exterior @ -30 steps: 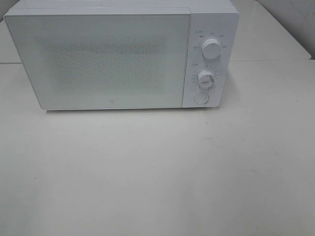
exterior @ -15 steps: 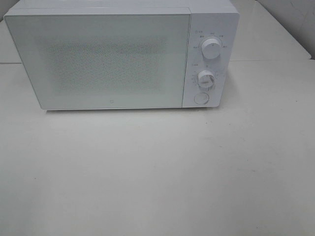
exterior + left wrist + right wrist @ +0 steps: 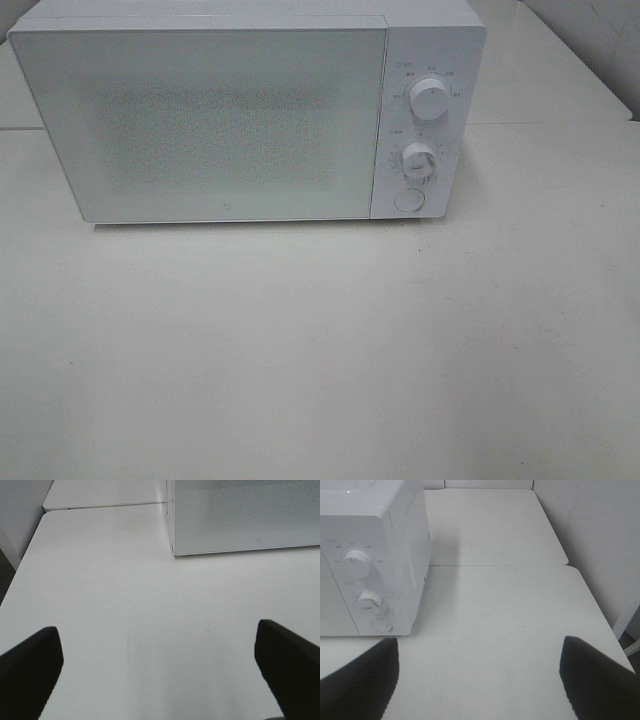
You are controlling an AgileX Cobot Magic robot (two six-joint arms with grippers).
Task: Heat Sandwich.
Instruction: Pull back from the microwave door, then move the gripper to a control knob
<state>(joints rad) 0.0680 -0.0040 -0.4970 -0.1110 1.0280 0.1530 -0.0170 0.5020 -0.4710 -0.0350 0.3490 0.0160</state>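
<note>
You face a white microwave (image 3: 248, 112), its pale grey door (image 3: 200, 125) speckled with a fine dot mesh, white knobs (image 3: 429, 98) and an off-white table (image 3: 320, 350); left gripper (image 3: 157, 627) and right gripper (image 3: 480, 640) show black.

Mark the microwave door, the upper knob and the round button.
microwave door (image 3: 215, 120), exterior high view, middle of panel
upper knob (image 3: 428, 97), exterior high view, knob face
round button (image 3: 408, 200), exterior high view, its centre
</note>
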